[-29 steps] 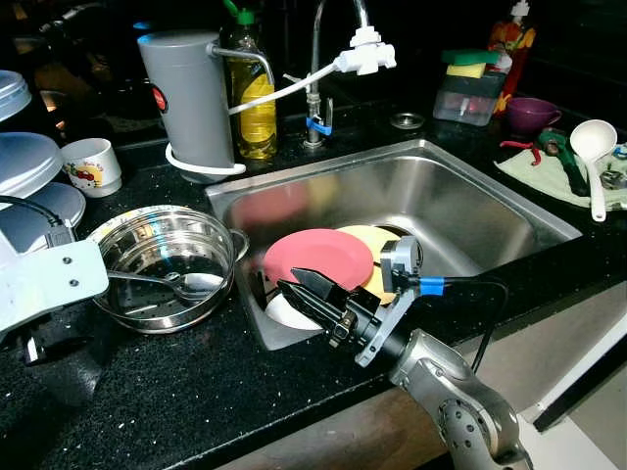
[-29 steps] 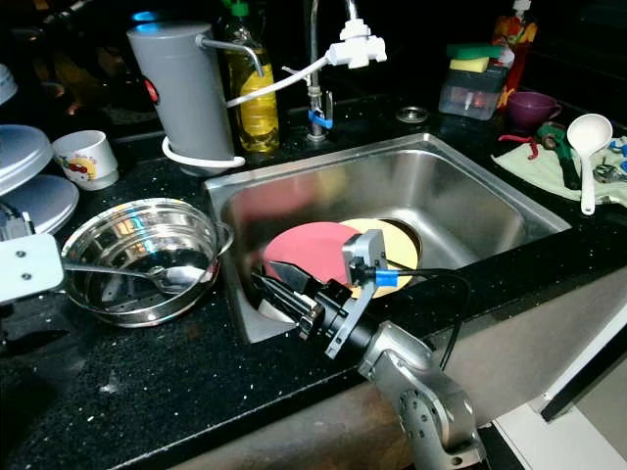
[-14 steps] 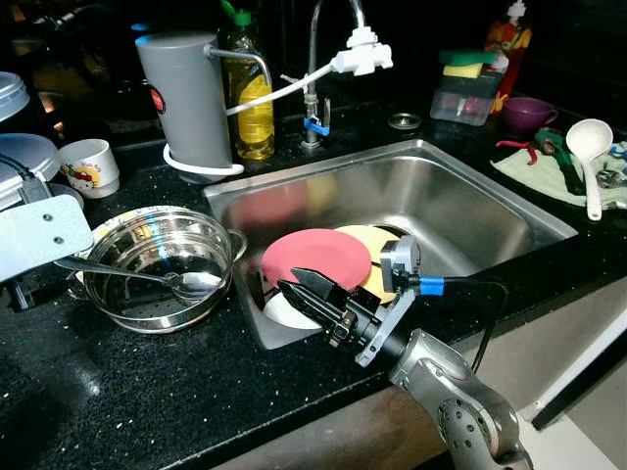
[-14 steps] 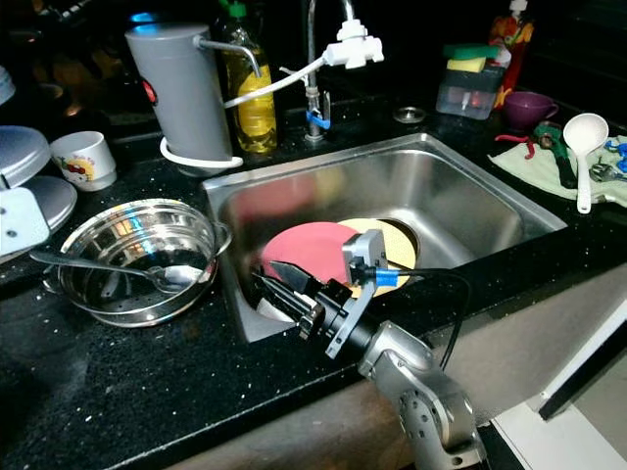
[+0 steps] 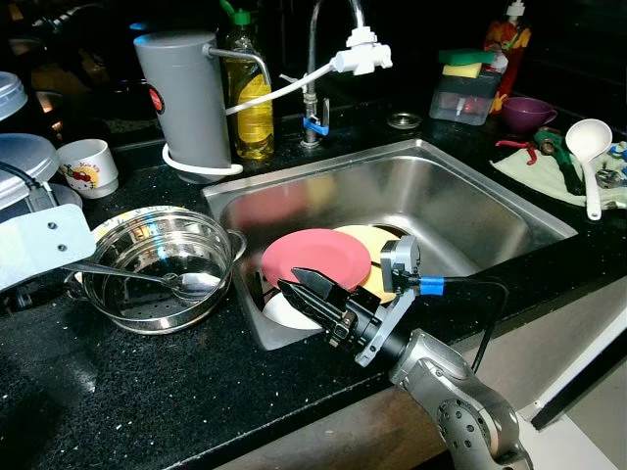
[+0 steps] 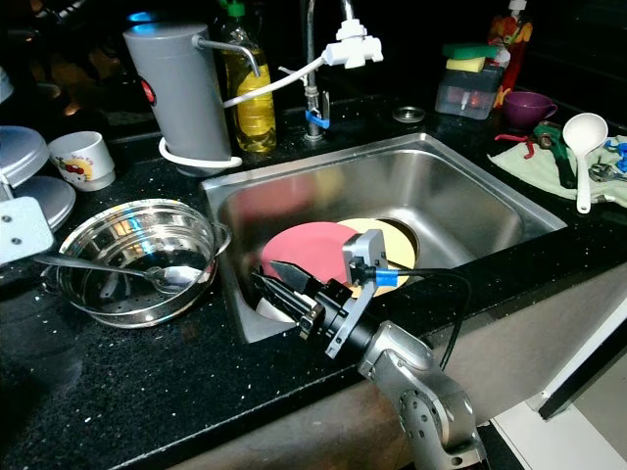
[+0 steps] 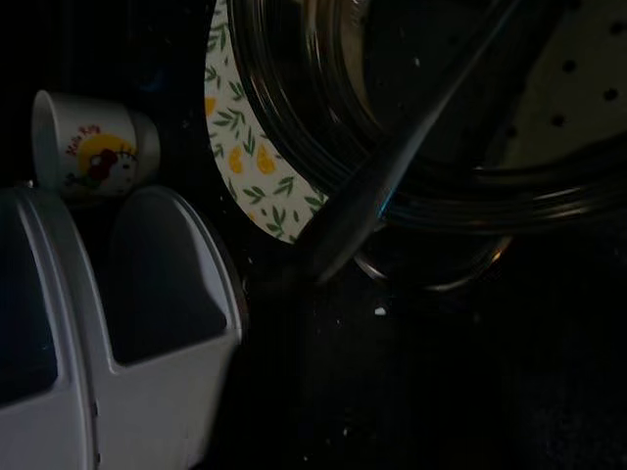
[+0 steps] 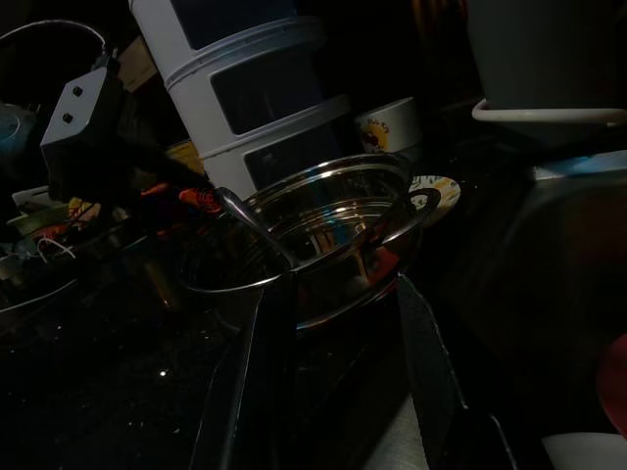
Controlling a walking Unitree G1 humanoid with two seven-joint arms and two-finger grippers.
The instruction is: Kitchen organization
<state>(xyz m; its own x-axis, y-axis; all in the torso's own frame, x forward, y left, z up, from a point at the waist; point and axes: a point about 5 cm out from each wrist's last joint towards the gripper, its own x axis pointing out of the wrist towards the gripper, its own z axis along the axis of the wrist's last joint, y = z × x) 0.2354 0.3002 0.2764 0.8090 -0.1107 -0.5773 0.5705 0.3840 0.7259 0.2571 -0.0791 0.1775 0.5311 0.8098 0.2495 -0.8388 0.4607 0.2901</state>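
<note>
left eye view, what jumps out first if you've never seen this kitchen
The red plate lying in the steel sink, partly over a yellow plate, with the right gripper open at the sink's near left corner. Left of the sink, a shiny steamer pot on the black counter holds a long spoon.

Dim kitchen, glare on steel sink, wrist views very dark
</note>
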